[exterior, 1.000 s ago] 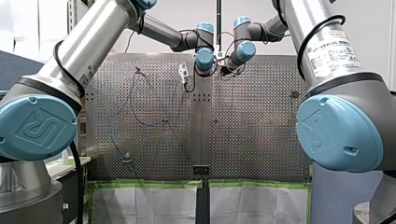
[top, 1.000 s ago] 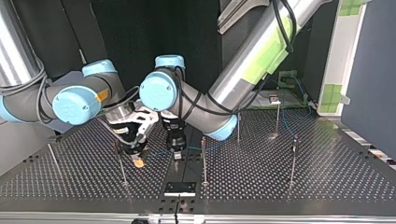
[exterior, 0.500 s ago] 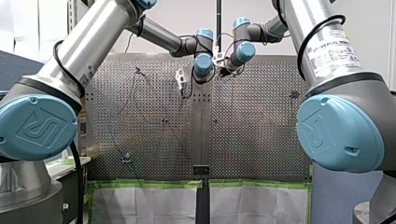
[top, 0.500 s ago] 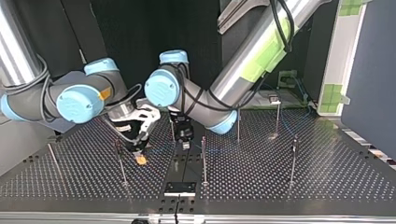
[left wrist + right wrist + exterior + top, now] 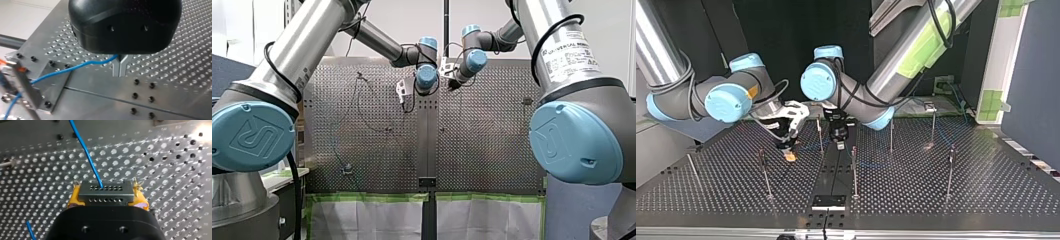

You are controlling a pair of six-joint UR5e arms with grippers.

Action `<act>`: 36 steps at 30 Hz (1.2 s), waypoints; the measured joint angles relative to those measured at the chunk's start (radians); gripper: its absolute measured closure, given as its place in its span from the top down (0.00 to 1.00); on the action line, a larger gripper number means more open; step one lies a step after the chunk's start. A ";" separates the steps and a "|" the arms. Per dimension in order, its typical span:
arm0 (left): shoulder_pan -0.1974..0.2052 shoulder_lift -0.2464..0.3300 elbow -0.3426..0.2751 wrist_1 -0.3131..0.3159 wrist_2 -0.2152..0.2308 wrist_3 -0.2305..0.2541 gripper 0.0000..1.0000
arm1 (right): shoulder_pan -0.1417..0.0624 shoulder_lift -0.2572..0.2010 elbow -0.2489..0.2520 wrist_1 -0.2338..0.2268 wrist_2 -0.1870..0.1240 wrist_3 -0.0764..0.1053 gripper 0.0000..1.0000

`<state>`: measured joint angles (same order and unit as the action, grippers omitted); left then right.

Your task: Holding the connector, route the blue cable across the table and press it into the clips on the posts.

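Gripping the connector (image 5: 105, 190) between yellow pads, my right gripper (image 5: 107, 197) trails the blue cable (image 5: 86, 152) ahead. My left gripper (image 5: 120, 68) looks clamped on it too, so keep tension light.

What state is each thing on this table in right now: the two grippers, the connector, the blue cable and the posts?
Left gripper: fingers shut on the blue cable.
Right gripper: fingers shut on the connector, a yellow pad at each end.
Connector: gripped, cable leaving one of its holes.
Blue cable: one end in the connector, pinched further along by the left gripper.
Posts: upright; clips too small to judge.
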<state>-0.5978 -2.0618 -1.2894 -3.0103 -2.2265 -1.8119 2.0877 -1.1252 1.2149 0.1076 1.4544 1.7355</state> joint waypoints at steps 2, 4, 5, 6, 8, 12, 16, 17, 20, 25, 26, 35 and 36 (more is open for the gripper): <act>-0.001 0.001 -0.023 0.013 0.001 -0.001 0.02 | -0.002 -0.006 0.015 -0.001 0.000 0.000 0.00; -0.002 0.001 -0.043 0.020 0.002 -0.001 0.02 | -0.003 -0.012 0.033 -0.002 -0.002 0.000 0.00; -0.004 0.001 -0.055 0.025 0.003 -0.001 0.02 | -0.004 -0.014 0.042 -0.002 -0.003 -0.001 0.00; -0.006 0.001 -0.064 0.031 0.005 0.000 0.02 | -0.005 -0.016 0.053 -0.003 -0.005 -0.003 0.00; -0.011 0.001 -0.086 0.047 0.008 0.001 0.02 | -0.006 -0.018 0.072 -0.003 -0.008 -0.008 0.00; -0.015 0.001 -0.126 0.083 0.012 0.006 0.02 | -0.006 -0.020 0.115 -0.006 -0.012 -0.029 0.00; -0.018 0.001 -0.162 0.120 0.032 0.014 0.02 | -0.007 -0.020 0.154 -0.008 -0.011 -0.045 0.00; -0.018 0.001 -0.174 0.131 0.042 0.017 0.02 | -0.008 -0.020 0.163 -0.009 -0.010 -0.049 0.00; -0.019 0.000 -0.202 0.159 0.068 0.022 0.02 | -0.010 -0.020 0.190 -0.017 -0.009 -0.059 0.00; -0.016 -0.019 -0.245 0.202 0.111 0.028 0.02 | -0.013 -0.020 0.241 -0.054 -0.006 -0.062 0.00; -0.015 -0.029 -0.257 0.214 0.123 0.029 0.02 | -0.014 -0.020 0.250 -0.060 -0.005 -0.062 0.00; -0.019 -0.063 -0.350 0.289 0.188 0.027 0.02 | -0.023 -0.020 0.339 -0.085 0.004 -0.100 0.00; -0.019 -0.063 -0.356 0.292 0.190 0.027 0.02 | -0.025 -0.020 0.351 -0.093 0.004 -0.103 0.00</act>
<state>-0.6167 -2.1248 -1.6459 -2.7186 -2.0365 -1.7849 2.0627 -1.1450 1.5657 0.0141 1.4582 1.6324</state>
